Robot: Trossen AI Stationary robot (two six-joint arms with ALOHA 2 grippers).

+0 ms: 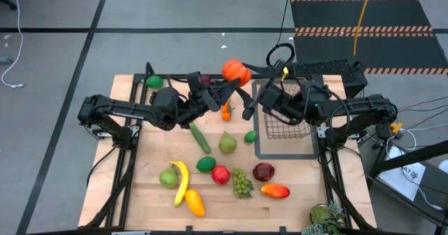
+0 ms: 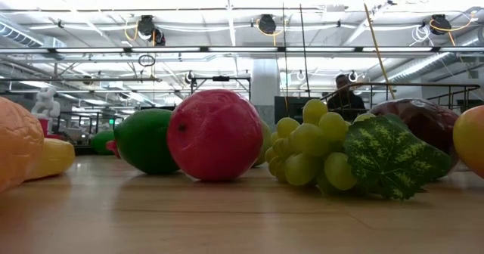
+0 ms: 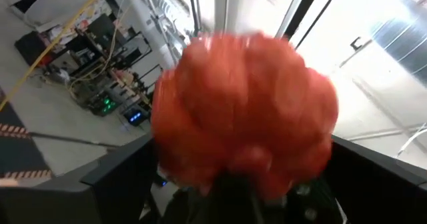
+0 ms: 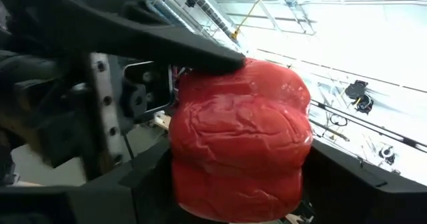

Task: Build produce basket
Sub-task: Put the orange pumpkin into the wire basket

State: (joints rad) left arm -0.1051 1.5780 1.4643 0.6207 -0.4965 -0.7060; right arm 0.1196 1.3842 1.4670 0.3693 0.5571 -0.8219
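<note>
While both arms meet above the table's far edge, the left gripper (image 1: 231,87) has its fingers spread wide around the orange-red lobed fruit (image 1: 236,70), and the right gripper holds it. The basket (image 1: 285,116) stands near the right edge. Other produce (image 1: 227,172) lies toward the near edge, leaving bare wood at the left.
</note>
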